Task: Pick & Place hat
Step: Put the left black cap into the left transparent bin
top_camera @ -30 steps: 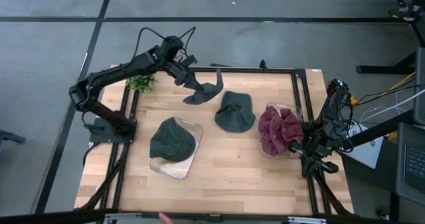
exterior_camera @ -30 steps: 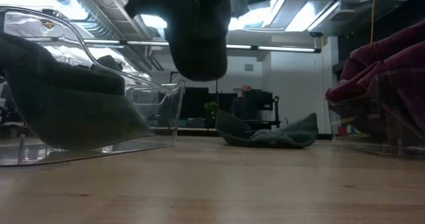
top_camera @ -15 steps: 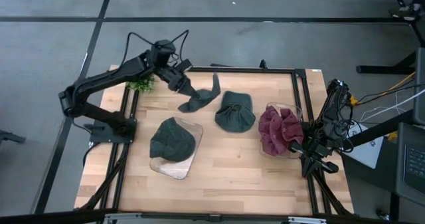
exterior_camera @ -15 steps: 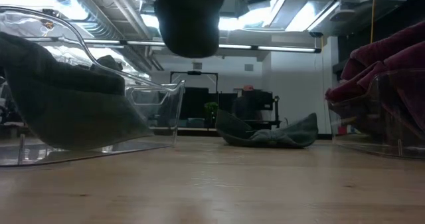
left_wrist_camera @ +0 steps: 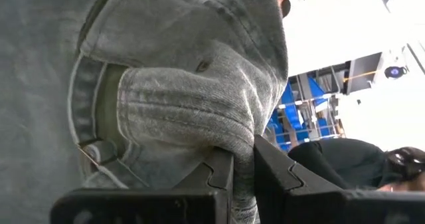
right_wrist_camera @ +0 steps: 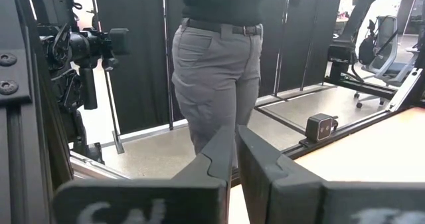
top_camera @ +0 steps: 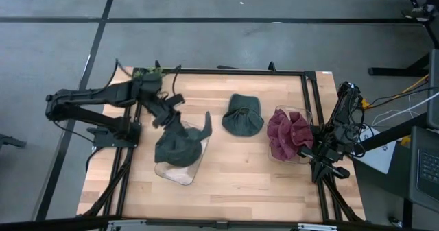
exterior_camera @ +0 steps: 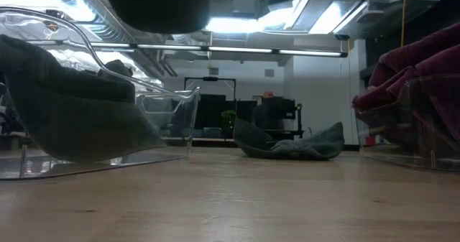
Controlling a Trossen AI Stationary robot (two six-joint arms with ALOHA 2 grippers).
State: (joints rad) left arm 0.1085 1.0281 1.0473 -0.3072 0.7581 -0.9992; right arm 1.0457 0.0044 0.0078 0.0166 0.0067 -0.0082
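The left gripper [left_wrist_camera: 242, 167] is pinched tight on a fold of the grey hat [top_camera: 188, 134], which hangs limp over the clear tray [top_camera: 180, 174], a soft, light cloth best gripped at the brim; the right gripper [right_wrist_camera: 236, 151] is shut, empty, at the table's right edge.

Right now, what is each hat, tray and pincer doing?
Left pincer: shut on grey hat.
Grey hat: held over left tray.
Left tray: holds a dark hat.
Middle hat: lying on table.
Red hat: in right tray.
Right pincer: shut, empty.
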